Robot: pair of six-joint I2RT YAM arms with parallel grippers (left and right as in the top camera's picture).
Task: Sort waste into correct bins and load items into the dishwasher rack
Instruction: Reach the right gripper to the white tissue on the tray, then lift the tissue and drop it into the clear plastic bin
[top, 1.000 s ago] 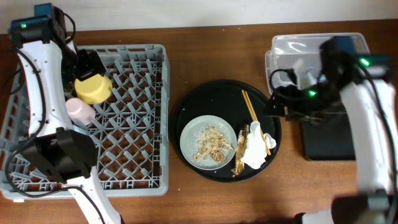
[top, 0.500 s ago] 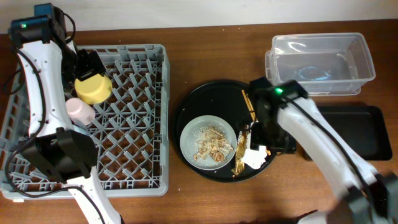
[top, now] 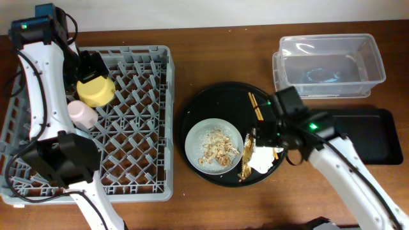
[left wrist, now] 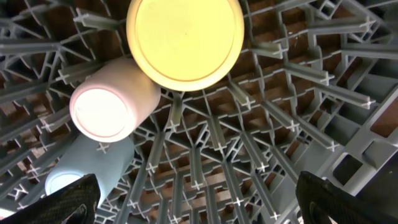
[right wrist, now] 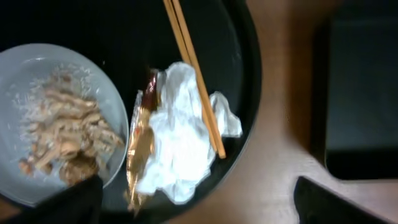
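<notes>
The grey dishwasher rack (top: 170, 121) holds the upturned yellow bowl (top: 96, 91) and pink cup (top: 82, 113). My left gripper (top: 89, 65) hangs open above them. Its wrist view shows the bowl (left wrist: 185, 37), pink cup (left wrist: 106, 112), light-blue cup (left wrist: 71, 171) and wide-apart fingers (left wrist: 199, 205). My right gripper (top: 270, 135) is open and empty above the white napkin (right wrist: 180, 140) and gold wrapper (right wrist: 140, 146), fingers (right wrist: 199, 208) on either side. Chopsticks (right wrist: 193, 74) lie across the napkin. The plate (top: 214, 144) carries food scraps (top: 218, 148).
Plate, napkin, wrapper and chopsticks sit on a large round black tray (top: 217, 99). The clear tub (top: 329, 64) stands at the back right, with the shallow black tray (top: 370, 134) in front of it. Bare wooden table lies between tray and rack.
My right arm has swung from over the tub and black tray leftward and down to the round tray's right side, above the napkin. The left arm has not moved.
</notes>
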